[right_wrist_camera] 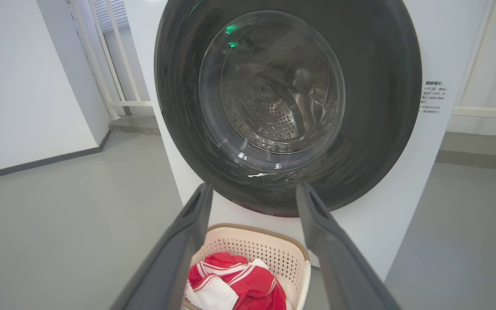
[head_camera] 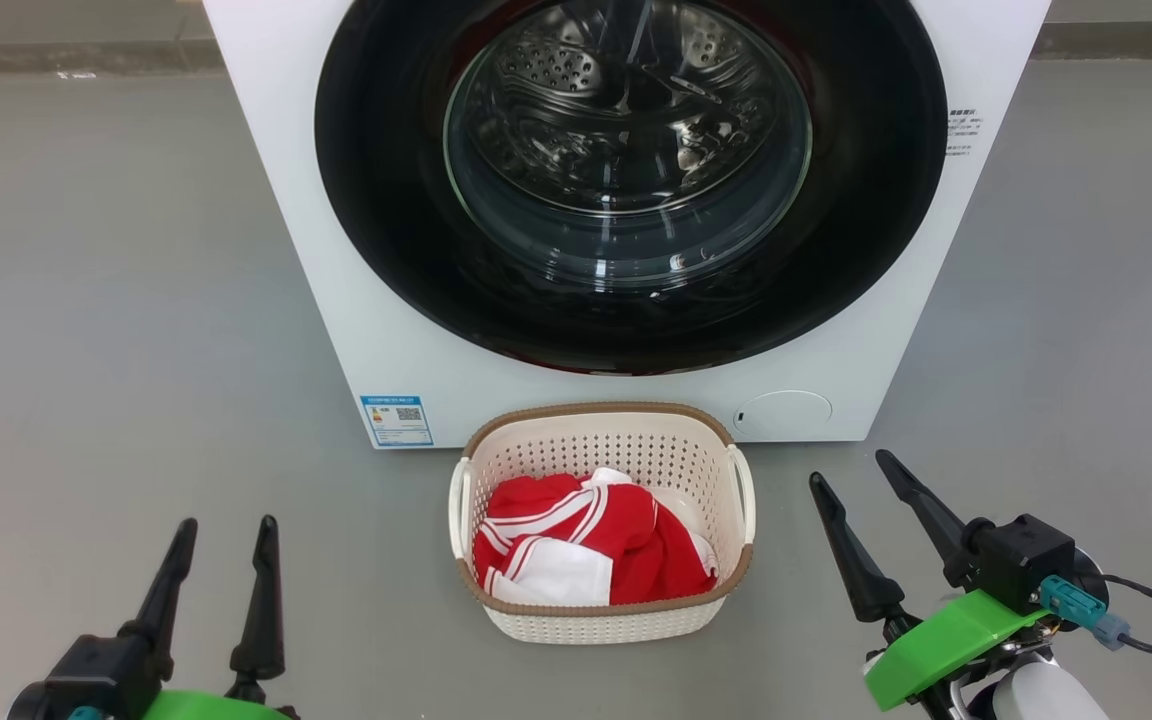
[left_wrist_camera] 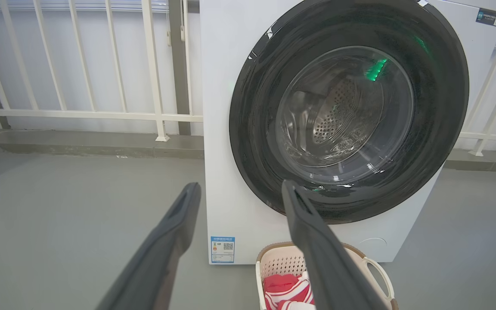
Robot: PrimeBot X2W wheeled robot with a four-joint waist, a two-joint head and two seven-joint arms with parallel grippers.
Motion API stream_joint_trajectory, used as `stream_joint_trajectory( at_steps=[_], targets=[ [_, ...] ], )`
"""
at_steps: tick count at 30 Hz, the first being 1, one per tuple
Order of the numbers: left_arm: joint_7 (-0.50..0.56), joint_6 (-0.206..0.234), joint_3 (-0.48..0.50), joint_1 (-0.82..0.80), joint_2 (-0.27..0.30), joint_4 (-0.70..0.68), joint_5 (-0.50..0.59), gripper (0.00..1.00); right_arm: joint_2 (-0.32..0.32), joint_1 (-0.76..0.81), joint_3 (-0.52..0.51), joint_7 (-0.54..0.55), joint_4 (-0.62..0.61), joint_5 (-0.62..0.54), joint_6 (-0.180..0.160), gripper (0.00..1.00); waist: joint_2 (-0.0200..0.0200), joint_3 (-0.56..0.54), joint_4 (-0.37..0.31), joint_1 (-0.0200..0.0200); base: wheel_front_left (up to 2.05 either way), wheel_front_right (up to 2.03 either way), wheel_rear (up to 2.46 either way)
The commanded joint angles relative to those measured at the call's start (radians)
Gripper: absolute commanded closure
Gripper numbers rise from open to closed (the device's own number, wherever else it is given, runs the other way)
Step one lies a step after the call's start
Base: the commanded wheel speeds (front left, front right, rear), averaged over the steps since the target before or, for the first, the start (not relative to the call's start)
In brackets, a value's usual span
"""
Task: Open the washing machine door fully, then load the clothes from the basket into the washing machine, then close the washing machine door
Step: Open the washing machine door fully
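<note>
The white washing machine (head_camera: 356,300) stands ahead, its round black door (head_camera: 866,200) closed flat against the front, steel drum visible through the glass window (head_camera: 626,140). On the floor just in front sits the cream basket (head_camera: 601,425) holding the red and white clothes (head_camera: 586,545). My left gripper (head_camera: 226,535) is open at the lower left, apart from the basket. At the lower right my right gripper (head_camera: 851,470) is also open and empty. The door (left_wrist_camera: 441,86) and basket (left_wrist_camera: 377,269) appear in the left wrist view, the door (right_wrist_camera: 381,86) and clothes (right_wrist_camera: 235,286) in the right wrist view.
Grey floor (head_camera: 106,300) spreads on both sides of the machine. A white railing (left_wrist_camera: 80,114) on a low kerb runs behind it. A white wall (right_wrist_camera: 24,86) stands to the left in the right wrist view. A blue label (head_camera: 396,420) and round cap (head_camera: 786,412) mark the machine's lower front.
</note>
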Motion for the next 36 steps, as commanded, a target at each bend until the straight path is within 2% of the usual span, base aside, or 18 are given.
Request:
stream_joint_trajectory(
  at_steps=[1,10,26,36],
  targets=[
    [-0.009,-0.003,0.038,-0.044,0.018,-0.023,0.004,0.00,-0.002,-0.041,0.017,-0.012,-0.027,-0.002,0.002,0.00,0.0000,0.000,0.000,0.0000,0.01,0.01,-0.02],
    [-0.009,-0.003,0.036,-0.043,0.018,-0.015,0.006,0.00,0.000,-0.037,0.014,-0.012,-0.029,-0.003,0.002,0.00,0.0000,0.001,-0.001,0.0000,0.48,0.48,-0.97],
    [-0.009,-0.003,0.027,-0.045,0.021,-0.019,-0.017,0.00,0.002,-0.041,0.011,-0.012,-0.027,-0.002,0.002,0.00,0.0000,0.004,-0.005,0.0000,1.05,1.05,-2.10],
    [-0.009,-0.003,0.023,-0.048,0.022,-0.011,-0.019,0.00,0.001,-0.040,0.010,-0.012,-0.028,-0.001,0.002,0.00,0.0000,0.005,-0.005,-0.0001,0.30,0.30,-0.61]
  ],
)
